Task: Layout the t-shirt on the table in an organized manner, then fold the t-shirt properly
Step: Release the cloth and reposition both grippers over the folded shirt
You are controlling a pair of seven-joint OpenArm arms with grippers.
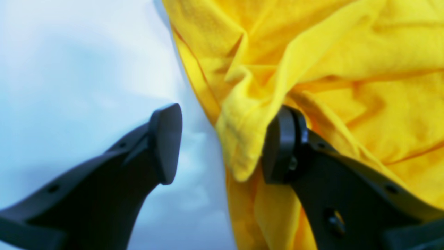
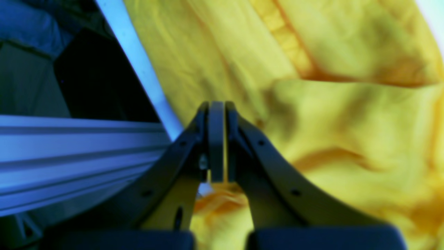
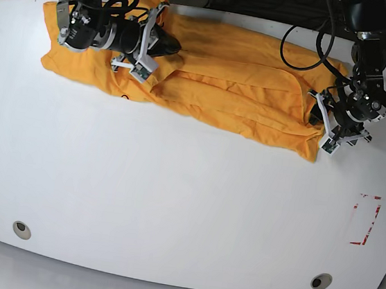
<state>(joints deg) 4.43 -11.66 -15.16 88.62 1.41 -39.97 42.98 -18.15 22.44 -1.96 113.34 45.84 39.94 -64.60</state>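
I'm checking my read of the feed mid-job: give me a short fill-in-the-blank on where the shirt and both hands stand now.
1. The t-shirt lies bunched along the table's ____ edge.
2. The left hand is ____, with a fabric fold between its fingers.
3. The right hand is ____.
4. The red tape outline lies on the base view's ____ side.

Missing words: far; open; shut; right
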